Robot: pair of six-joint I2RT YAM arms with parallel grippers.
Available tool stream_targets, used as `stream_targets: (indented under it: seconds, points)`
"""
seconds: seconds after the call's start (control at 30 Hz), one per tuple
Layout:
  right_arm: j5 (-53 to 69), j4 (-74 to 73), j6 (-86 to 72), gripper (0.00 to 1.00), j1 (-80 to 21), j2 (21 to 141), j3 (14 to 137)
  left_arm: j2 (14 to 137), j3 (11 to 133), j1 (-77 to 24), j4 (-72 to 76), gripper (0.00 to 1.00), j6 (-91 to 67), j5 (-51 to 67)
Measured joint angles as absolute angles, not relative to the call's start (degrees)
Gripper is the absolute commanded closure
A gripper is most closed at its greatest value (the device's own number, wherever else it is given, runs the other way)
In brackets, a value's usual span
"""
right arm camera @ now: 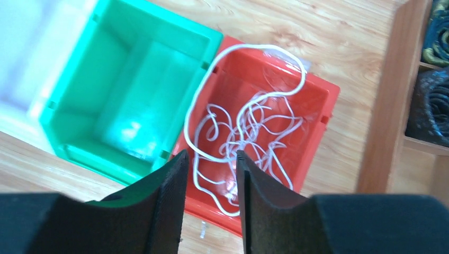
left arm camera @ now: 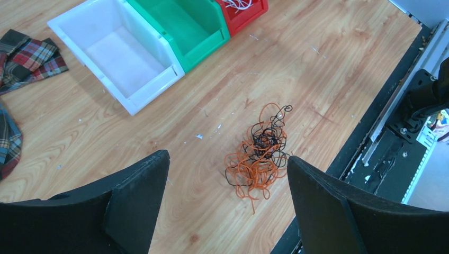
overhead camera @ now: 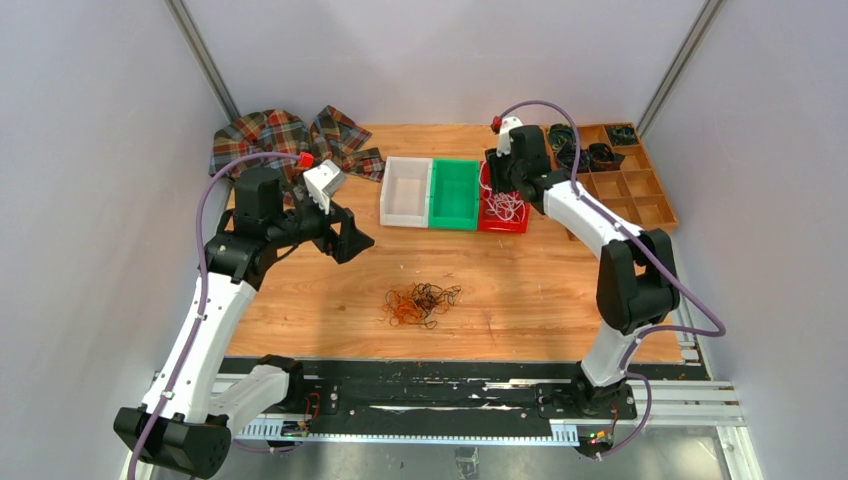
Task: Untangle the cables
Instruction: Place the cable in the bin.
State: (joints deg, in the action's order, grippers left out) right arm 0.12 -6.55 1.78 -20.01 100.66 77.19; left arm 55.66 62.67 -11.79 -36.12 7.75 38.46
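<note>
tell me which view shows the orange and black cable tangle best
The left wrist view: the orange and black tangle lies close, its loops distinct, nothing covering it. The top external view shows it small at mid-table. The right wrist view misses it entirely.

1. L arm (overhead camera: pixel 215 310): white shells on the long links, black joint housings btw them, black block at base end.
2. R arm (overhead camera: pixel 590 215): same build, white links w/ chunky black elbow joint (overhead camera: pixel 630 285).
3. L purple cable (overhead camera: pixel 203 250): thick, runs outside the shell in loose loops. R purple cable (overhead camera: pixel 690 310): same colour & thickness.
4. Red caps at the wrists: L cap (overhead camera: pixel 305 159), R cap (overhead camera: pixel 495 123).
5. Wrist cam housings: L housing (overhead camera: pixel 323 183) pale grey-white, boxy; R housing (overhead camera: pixel 511 135) white.
6. L gripper (left arm camera: pixel 227 159): matte black L fingers (left arm camera: pixel 132 196), broad wedges, blunt tips, dusty edges.
7. R gripper (right arm camera: pixel 212 154): black R fingers (right arm camera: pixel 164 201), grainy inner faces, rounded tips.
</note>
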Motion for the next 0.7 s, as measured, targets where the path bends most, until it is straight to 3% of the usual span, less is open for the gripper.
stream_targets:
  seconds: [0.23, 0.57, 0.7]
  points:
    - [2.90, -5.96, -1.50, 0.99, -19.68, 105.21, 80.95, 55.66, 62.67, -11.79, -36.14, 0.13, 7.79, 38.48]
    - [0.12, -7.09, -4.08, 0.99, -17.96, 113.34, 78.43, 55.66, 62.67, -11.79, -36.14, 0.13, 8.19, 38.46]
    - [-0.71, -7.01, -4.10, 0.76, -17.96, 112.60, 78.43, 55.66, 62.67, -11.79, -36.14, 0.13, 8.23, 38.44]
